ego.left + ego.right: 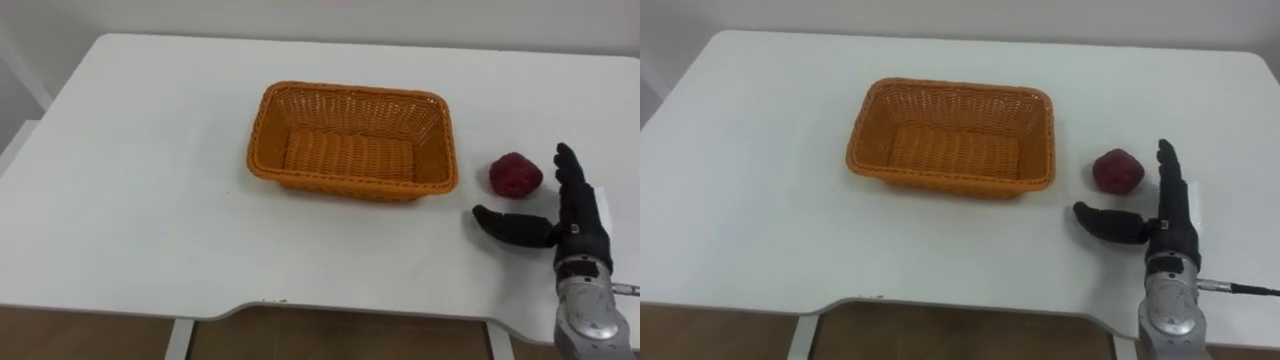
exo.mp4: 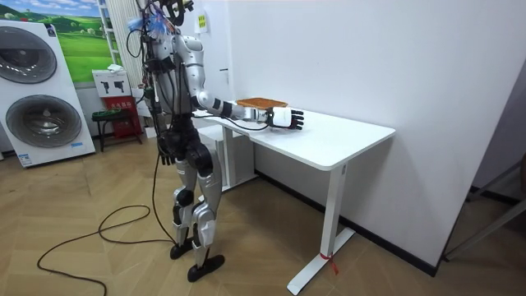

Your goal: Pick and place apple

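Note:
A dark red apple (image 1: 516,174) (image 1: 1118,170) lies on the white table (image 1: 130,190), just right of an empty orange wicker basket (image 1: 352,141) (image 1: 951,136). My right hand (image 1: 575,215) (image 1: 1172,215) hovers just right of and slightly nearer than the apple, open, with straight fingers pointing away and the thumb spread toward the left. It does not touch the apple. In the room view my right hand (image 2: 289,118) reaches over the table beside the basket (image 2: 261,103), and my left hand (image 2: 167,150) hangs at my side.
I stand at the table's long front edge (image 1: 300,305). In the room view, washing machines (image 2: 37,90) stand behind me and a white wall runs along the table's far side.

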Robot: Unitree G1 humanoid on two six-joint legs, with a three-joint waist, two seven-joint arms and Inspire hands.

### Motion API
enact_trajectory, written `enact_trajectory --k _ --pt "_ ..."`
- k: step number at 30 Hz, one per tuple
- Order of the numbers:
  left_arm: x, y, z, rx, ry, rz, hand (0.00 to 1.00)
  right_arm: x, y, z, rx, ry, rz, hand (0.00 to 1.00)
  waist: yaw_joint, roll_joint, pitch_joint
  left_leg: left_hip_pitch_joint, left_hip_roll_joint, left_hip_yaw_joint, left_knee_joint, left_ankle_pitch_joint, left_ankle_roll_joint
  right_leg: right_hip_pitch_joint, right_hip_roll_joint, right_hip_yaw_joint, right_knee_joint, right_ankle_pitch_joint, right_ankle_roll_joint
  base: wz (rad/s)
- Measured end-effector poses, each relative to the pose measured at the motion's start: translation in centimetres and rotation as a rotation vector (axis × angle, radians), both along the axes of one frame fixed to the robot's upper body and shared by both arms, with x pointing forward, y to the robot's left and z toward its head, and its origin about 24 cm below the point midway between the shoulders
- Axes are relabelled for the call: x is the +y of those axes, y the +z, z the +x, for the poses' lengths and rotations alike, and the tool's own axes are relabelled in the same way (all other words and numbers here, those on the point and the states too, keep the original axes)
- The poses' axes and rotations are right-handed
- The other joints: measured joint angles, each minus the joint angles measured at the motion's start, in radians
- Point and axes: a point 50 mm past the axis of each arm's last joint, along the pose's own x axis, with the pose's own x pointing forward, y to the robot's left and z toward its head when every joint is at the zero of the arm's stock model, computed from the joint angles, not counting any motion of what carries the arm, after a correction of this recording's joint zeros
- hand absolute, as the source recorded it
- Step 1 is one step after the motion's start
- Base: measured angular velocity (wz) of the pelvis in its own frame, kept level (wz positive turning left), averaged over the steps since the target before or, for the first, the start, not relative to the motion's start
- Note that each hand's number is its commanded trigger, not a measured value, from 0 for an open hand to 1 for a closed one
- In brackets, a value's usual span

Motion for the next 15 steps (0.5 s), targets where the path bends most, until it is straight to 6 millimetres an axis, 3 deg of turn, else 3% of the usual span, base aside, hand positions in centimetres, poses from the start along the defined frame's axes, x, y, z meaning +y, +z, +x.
enact_trajectory --k 8,15 --pt "1.0 0.3 -0.3 0.013 0.002 -0.013 0.0 -2.1 0.2 1.2 0.037 -0.025 -0.024 0.0 0.002 -0.014 0.0031 0.015 0.0 -0.014 -0.002 0.001 -0.002 0.026 -0.001 -0.018 -0.014 0.001 -0.001 0.05" --pt "1.6 0.5 -0.4 0.019 0.001 0.003 0.0 -2.6 -0.2 2.4 0.088 0.005 0.006 0.0 0.003 -0.034 -0.0022 0.015 0.0 -0.017 -0.002 0.002 -0.002 0.027 -0.002 -0.025 -0.016 0.001 -0.002 0.01"
